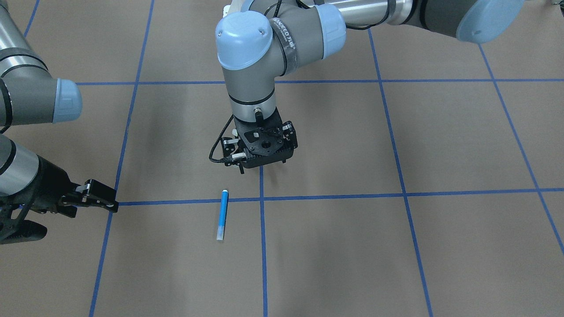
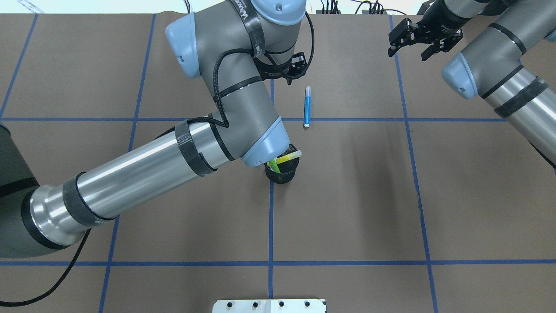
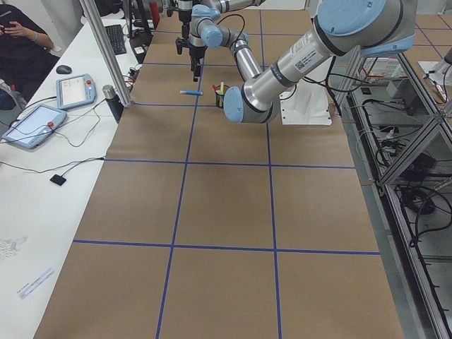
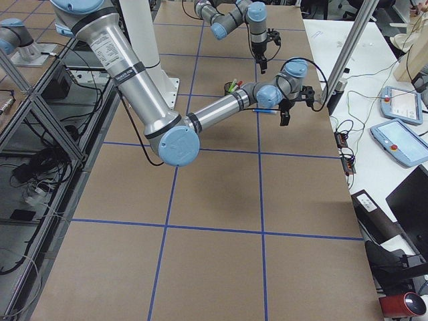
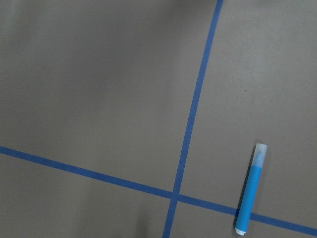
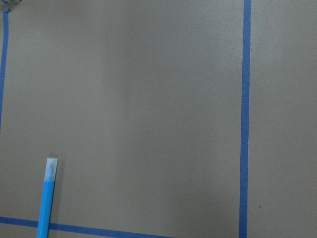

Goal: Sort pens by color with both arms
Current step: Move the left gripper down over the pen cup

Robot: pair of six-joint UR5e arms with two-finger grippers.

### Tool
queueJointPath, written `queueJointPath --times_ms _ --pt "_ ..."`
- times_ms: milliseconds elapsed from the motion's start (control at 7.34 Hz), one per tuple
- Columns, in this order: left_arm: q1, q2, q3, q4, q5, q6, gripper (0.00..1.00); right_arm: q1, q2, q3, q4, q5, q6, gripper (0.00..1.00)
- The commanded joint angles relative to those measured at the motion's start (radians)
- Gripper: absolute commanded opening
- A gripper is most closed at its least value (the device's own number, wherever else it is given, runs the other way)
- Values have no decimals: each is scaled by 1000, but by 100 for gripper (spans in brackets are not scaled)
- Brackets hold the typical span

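Blue pen [image 1: 223, 214]: lying on the tabletop [image 1: 352, 246], crossing a tape line.
Left claw [image 1: 260, 154]: hovering at the pen's 1 o'clock in the front view; cannot tell its grip.
Right claw [image 2: 410, 51]: hanging released.

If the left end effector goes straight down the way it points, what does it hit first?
Likely the brown table by the tape crossing, not the blue pen, which lies a little aside of the left end effector. Depth is unclear.
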Motion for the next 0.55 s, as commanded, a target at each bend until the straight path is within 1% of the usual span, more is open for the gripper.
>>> queueJointPath --times_ms 0,273,409 --pt "23 26 -3 -13 0 95 94 2 1 -4 -8 3 2 99" --pt "35 39 -6 -32 0 107 93 0 -3 6 -20 -5 0 98" --pt "58 40 -8 -41 0 99 90 4 -11 10 -20 -9 0 98"
